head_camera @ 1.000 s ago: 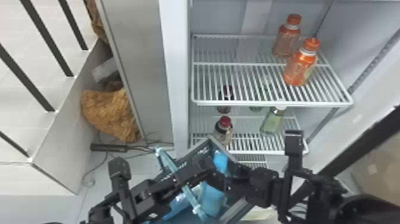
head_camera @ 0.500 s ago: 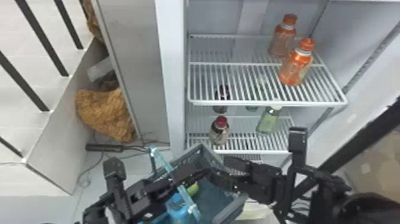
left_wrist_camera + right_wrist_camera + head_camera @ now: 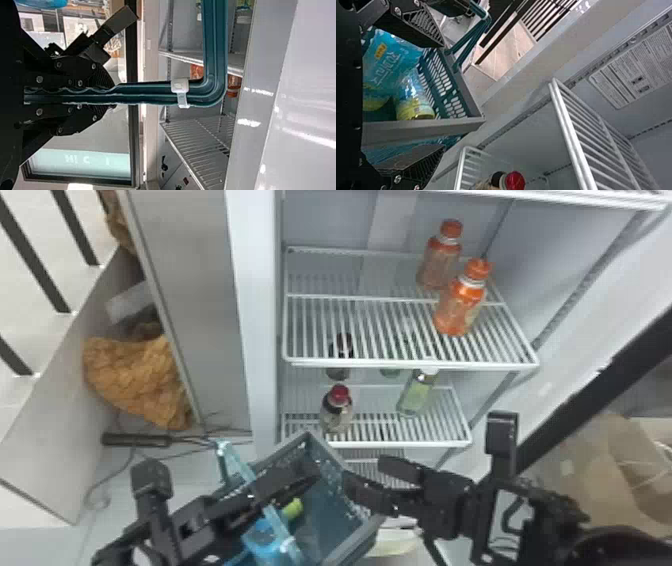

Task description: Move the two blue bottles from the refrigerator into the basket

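We have our left gripper [image 3: 306, 476] closed on the basket's teal handle [image 3: 272, 517], the fingers pinching it with no gap but its thickness. Our right gripper [image 3: 369, 474] is wide open beside the basket's rim, nothing between its fingers. In the teal basket [image 3: 425, 128] with its grey rim we see both blue bottles: one with a large blue label [image 3: 389, 65], the other a see-through one [image 3: 415, 97], yellow-green at one end, lying against it. Beyond, in the refrigerator, we find a red-capped bottle [image 3: 338, 410] and a white-capped green bottle [image 3: 418, 394] on the lower wire shelf [image 3: 380, 444], and two orange-capped bottles [image 3: 459, 307] on the upper wire shelf [image 3: 350, 362].
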